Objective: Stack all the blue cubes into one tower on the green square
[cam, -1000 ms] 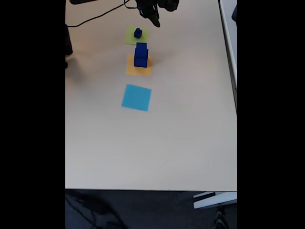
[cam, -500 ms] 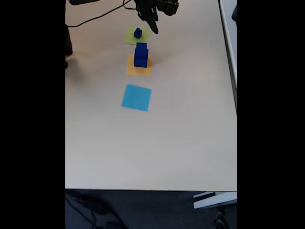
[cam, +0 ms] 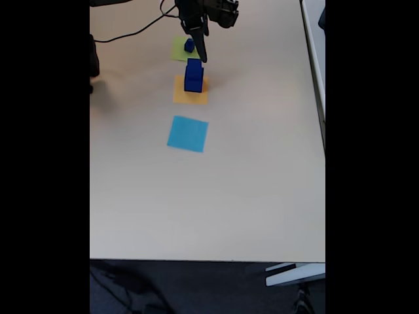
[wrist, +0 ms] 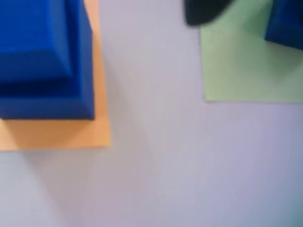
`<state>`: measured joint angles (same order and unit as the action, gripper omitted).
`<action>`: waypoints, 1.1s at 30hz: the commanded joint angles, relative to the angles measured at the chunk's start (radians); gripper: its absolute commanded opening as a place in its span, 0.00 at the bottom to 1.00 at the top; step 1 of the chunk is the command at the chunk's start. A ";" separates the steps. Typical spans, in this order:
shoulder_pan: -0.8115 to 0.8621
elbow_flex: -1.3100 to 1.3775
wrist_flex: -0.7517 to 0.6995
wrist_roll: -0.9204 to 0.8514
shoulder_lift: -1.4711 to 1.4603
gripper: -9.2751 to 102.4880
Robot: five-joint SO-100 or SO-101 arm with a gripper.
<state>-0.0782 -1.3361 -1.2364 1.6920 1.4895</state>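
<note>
In the fixed view a small blue cube (cam: pixel 189 45) sits on the green square (cam: pixel 178 52) near the table's far edge. A stack of two larger blue cubes (cam: pixel 194 75) stands on the orange square (cam: pixel 190 95) just in front of it. My gripper (cam: pixel 200 52) reaches down from the top, its dark tip between the small cube and the stack, just right of the small cube. In the blurred wrist view the stack (wrist: pixel 42 56) fills the upper left on the orange square (wrist: pixel 57 135). The green square (wrist: pixel 246 66) lies at the right with the small cube (wrist: pixel 286 21) at the corner. One dark fingertip (wrist: pixel 203 12) shows at the top.
A light-blue paper square (cam: pixel 187 133) lies nearer the camera, in line with the other two squares. A black cable (cam: pixel 131 29) runs across the table's far left. The table's right edge (cam: pixel 319 98) lies well off to the right of the squares.
The gripper has come toward the camera and to the left, from above the far edge to beside the small cube and over the stack. The cubes have not moved.
</note>
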 commanded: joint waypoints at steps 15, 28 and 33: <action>-0.006 -0.195 0.195 -0.057 0.127 0.50; -0.014 -0.410 0.368 -0.063 0.164 0.49; 0.003 -0.439 0.368 -0.081 0.183 0.47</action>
<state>-0.0905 -1.7779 -0.8851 1.6183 1.5938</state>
